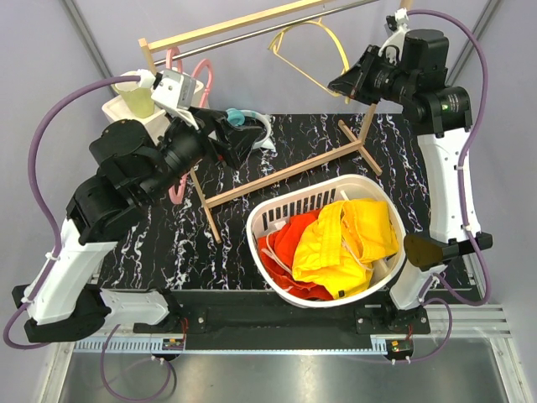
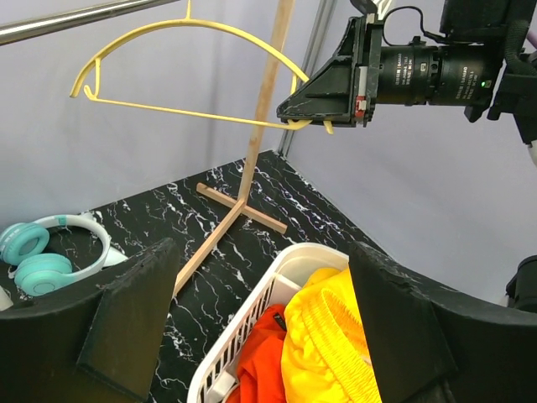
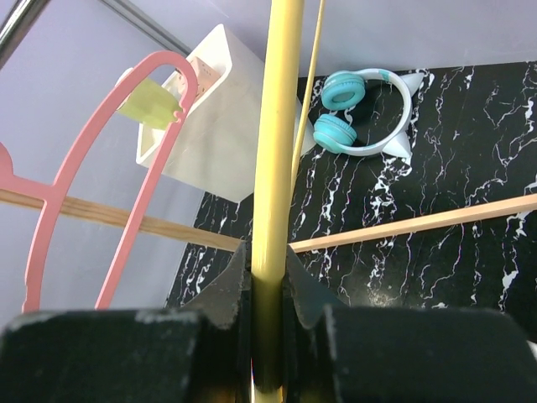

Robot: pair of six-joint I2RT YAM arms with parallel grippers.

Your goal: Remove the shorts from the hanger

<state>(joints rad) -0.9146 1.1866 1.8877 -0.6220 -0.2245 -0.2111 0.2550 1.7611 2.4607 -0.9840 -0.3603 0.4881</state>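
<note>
**Black marbled worktop (image 1: 168, 243) carrying a basket (image 1: 336, 178) with both pairs of shorts lying inside**

Grey walls are closing in the scene. A wooden rack (image 1: 285, 174) is standing on the worktop, with a metal rail (image 2: 50, 23) running across its top. The right tool (image 1: 336, 86) is reaching up beside that rail and clenching one end of the yellow hanger (image 1: 312, 50). Its own wrist view is showing the hanger's bar pinched tight between both fingers (image 3: 226, 294). The left tool (image 1: 237, 138) is hovering released above the worktop, its fingers spread wide and touching nothing. It is sitting beyond the basket's left side, near the teal headphones (image 1: 249, 122).

Both pairs are lying well apart from the right tool, low on the near side of the worktop while that tool is working up by the rail. From the left wrist they are showing below and ahead of the spread fingers, clear of them.

Inside the white basket, the yellow shorts (image 1: 348, 239) are spreading over the middle and right, their ribbed waistband facing up. They are overlapping the orange-red shorts (image 1: 285, 248), which are bunching along the left wall and near edge.

At the far left corner a white bin (image 3: 218, 126) is holding a pale yellow-green item; what it is I cannot tell. A pink hanger (image 3: 168, 56) is hanging just beside that bin.
</note>
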